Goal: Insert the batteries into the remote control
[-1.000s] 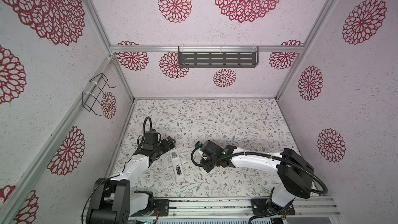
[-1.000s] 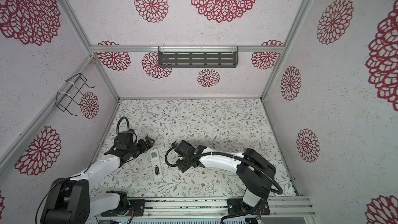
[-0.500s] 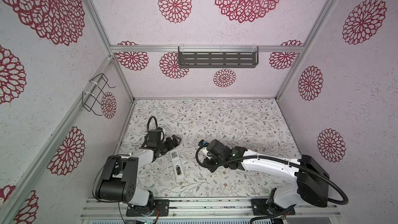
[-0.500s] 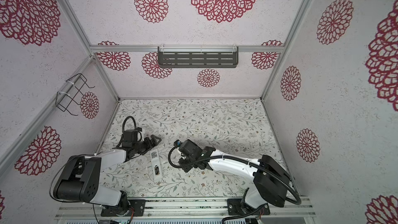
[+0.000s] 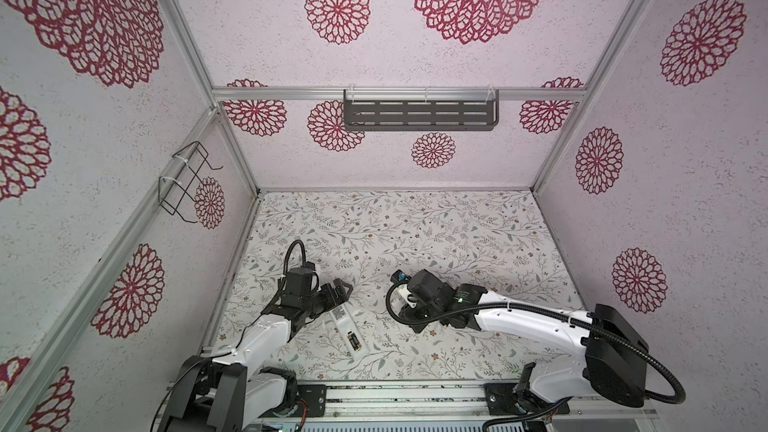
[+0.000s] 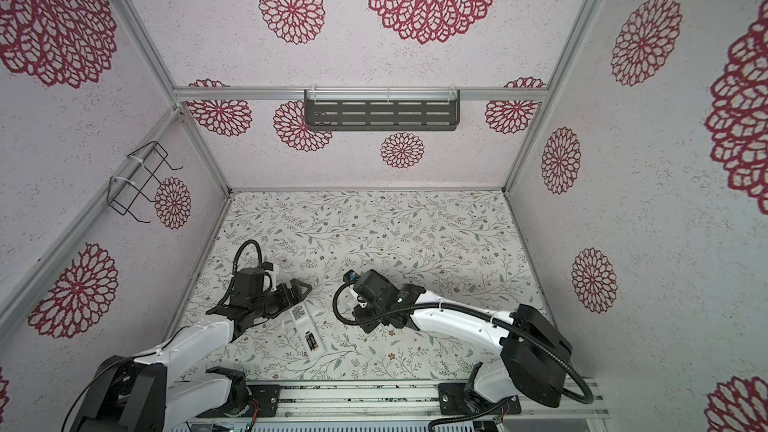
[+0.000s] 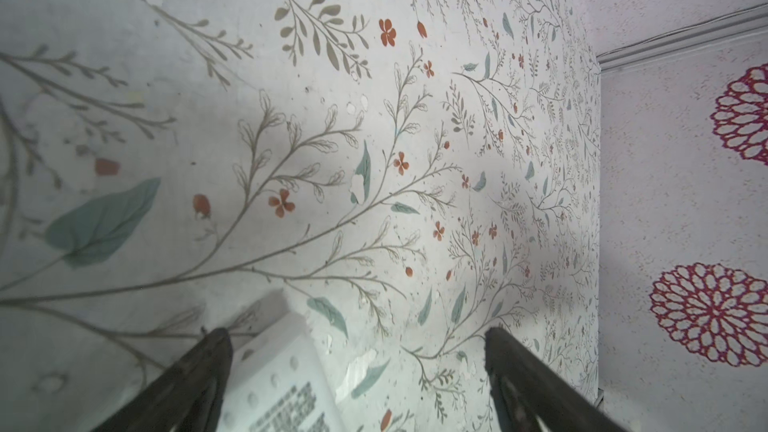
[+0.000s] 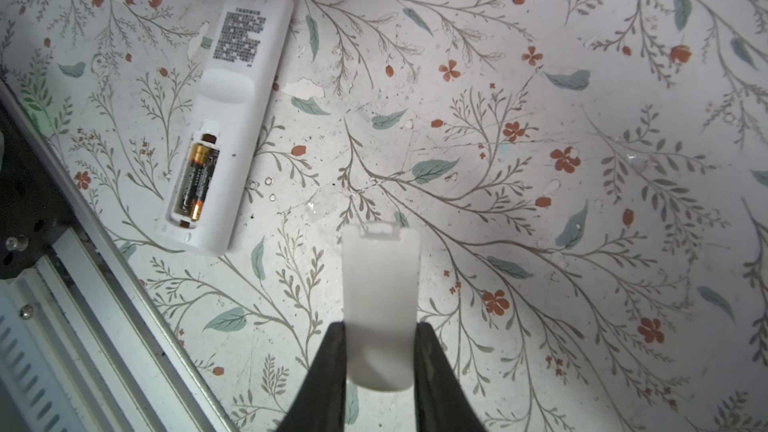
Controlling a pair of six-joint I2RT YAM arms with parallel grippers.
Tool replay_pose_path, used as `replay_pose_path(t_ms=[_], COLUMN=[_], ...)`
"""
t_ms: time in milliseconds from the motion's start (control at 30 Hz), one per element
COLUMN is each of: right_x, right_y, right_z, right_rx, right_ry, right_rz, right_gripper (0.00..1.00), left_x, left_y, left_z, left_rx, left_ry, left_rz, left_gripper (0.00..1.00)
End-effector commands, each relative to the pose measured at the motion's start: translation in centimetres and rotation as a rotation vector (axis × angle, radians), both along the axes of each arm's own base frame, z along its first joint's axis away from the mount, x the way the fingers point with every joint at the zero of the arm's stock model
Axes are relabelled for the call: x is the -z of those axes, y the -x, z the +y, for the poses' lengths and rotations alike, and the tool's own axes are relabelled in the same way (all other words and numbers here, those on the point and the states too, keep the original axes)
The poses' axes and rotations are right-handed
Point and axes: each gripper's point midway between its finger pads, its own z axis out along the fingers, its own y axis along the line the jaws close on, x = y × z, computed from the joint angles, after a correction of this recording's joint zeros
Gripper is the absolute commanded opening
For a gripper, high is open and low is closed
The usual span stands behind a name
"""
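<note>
The white remote control lies back up on the floral table, also seen in both top views. Its bay is uncovered, and the dark batteries lie side by side in it. My right gripper is shut on a white battery cover, held above the table to the right of the remote. My left gripper stands open over the remote's labelled far end. One of its fingers is beside that end, and nothing is between the jaws but the remote's corner. In the top views the left gripper shows.
A metal rail runs along the table's front edge, close to the remote. Patterned walls enclose the table. A grey shelf hangs on the back wall and a wire basket on the left wall.
My left gripper has shifted a little to the right, over the remote's far end. My right arm has drifted slightly to the right with the cover still held.
</note>
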Motion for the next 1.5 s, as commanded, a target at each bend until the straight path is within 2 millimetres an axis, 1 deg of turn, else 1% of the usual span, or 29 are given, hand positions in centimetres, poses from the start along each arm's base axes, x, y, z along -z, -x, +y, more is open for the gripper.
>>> replay_pose_path(t_ms=[0,100,167,233,300,400,467,533,600,733,833,900,1067,1200,1267,1300,1367,1433,1467], right_x=[-1.5,-1.6,-1.6,-1.5,-1.5,-1.4,-1.4,-1.4,-1.4,-1.3,-1.3,-1.5,-1.5,-1.5,-1.5,-1.4,-1.1,-0.8,-0.7], right_y=[-0.4,-0.4,-0.3,-0.3,-0.3,-0.3,-0.4,-0.5,-0.7,-0.8,-0.9,-1.0,-1.1,-1.3,-1.4,-1.4,-1.4,-1.4,-1.5], right_z=[-0.1,-0.2,-0.4,-0.6,-0.8,-1.1,-1.3,-1.4,-1.5,-1.8,-2.0,-2.2,-2.8,-3.4,-3.7,-3.8,-4.2,-4.7,-4.9], right_rx=[-0.001,0.0,0.0,0.006,0.009,0.012,0.013,0.014,0.018,0.021,0.021,0.022,0.035,0.051,0.059,0.063,0.069,0.069,0.068], right_ry=[-0.036,-0.031,-0.03,-0.029,-0.026,-0.02,-0.019,-0.018,-0.017,-0.018,-0.018,-0.018,-0.016,-0.018,-0.019,-0.016,-0.004,0.008,0.012], right_rz=[-0.039,-0.04,-0.041,-0.043,-0.047,-0.046,-0.052,-0.056,-0.058,-0.058,-0.061,-0.064,-0.066,-0.07,-0.07,-0.069,-0.068,-0.064,-0.065], right_gripper=[0.25,0.25,0.25,0.25,0.25,0.25,0.25,0.25,0.24,0.24,0.24,0.24,0.24,0.24,0.24,0.24,0.24,0.24,0.24], left_x=[1.0,1.0,0.6,-0.2,-0.5,0.0,0.2,0.3,0.4,0.6,1.1,1.7,1.3,0.3,0.1,0.0,-0.5,-1.0,-1.4], left_y=[2.3,3.2,3.7,4.3,5.0,6.7,7.6,8.3,9.1,10.5,11.0,11.0,9.5,7.3,6.0,5.5,4.7,4.5,4.6], left_z=[0.1,-0.3,0.3,1.6,2.6,2.5,1.4,-0.6,-2.0,-4.3,-6.0,-7.3,-10.6,-13.6,-14.8,-15.2,-15.4,-15.1,-14.5], left_rx=[-0.002,0.014,-0.013,-0.062,-0.118,-0.129,-0.094,-0.053,-0.021,0.035,0.076,0.098,0.158,0.2,0.22,0.234,0.226,0.209,0.196], left_ry=[-0.006,-0.017,-0.077,-0.17,-0.219,-0.244,-0.244,-0.19,-0.162,-0.156,-0.135,-0.112,-0.064,0.0,-0.004,-0.015,-0.044,-0.042,-0.054], left_rz=[0.091,0.114,0.116,0.112,0.132,0.235,0.26,0.274,0.292,0.313,0.321,0.336,0.31,0.251,0.222,0.22,0.201,0.187,0.177], left_gripper=[0.97,0.97,0.97,0.97,0.97,0.98,0.97,0.97,0.97,0.97,0.97,0.97,0.98,0.97,0.97,0.97,0.97,0.97,0.97])
